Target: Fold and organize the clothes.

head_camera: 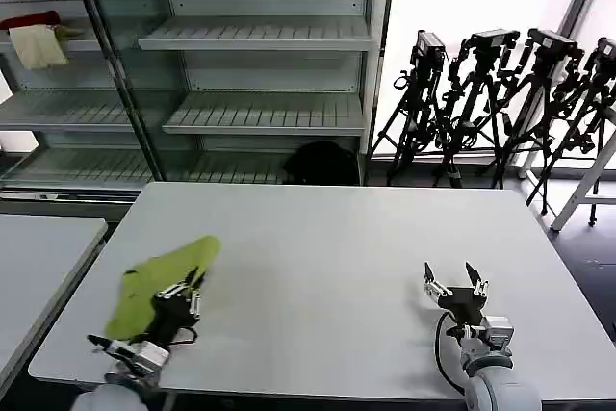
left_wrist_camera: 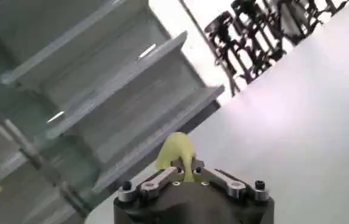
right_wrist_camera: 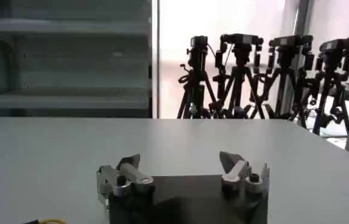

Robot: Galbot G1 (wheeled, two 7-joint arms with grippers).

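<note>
Lime-green cotton, the T-shirt (head_camera: 159, 286), is seen bunched and lifted at the near left part of the white table (head_camera: 327, 267), its folds hanging from the left gripper (head_camera: 183, 293), whose jaws are clamped together on the cloth. From the head view the full crumpled outline is shown, wide below and tapering to a point beyond the jaws. From the left wrist view, a small rounded tip of the T-shirt (left_wrist_camera: 177, 152) is seen rising between the closed fingers (left_wrist_camera: 156, 181), with grey slatted shelves (left_wrist_camera: 119, 91) behind it.

Over the near right part of the table the right gripper (head_camera: 454, 282) is held low, jaws apart and empty. In the right wrist view the spread fingers (right_wrist_camera: 128, 173) are framed against black tripods (right_wrist_camera: 241, 73) standing past the far edge.

Between the two grippers and ahead of both sets of jaws, smooth matte tabletop lies bare up to its far edge.
</note>
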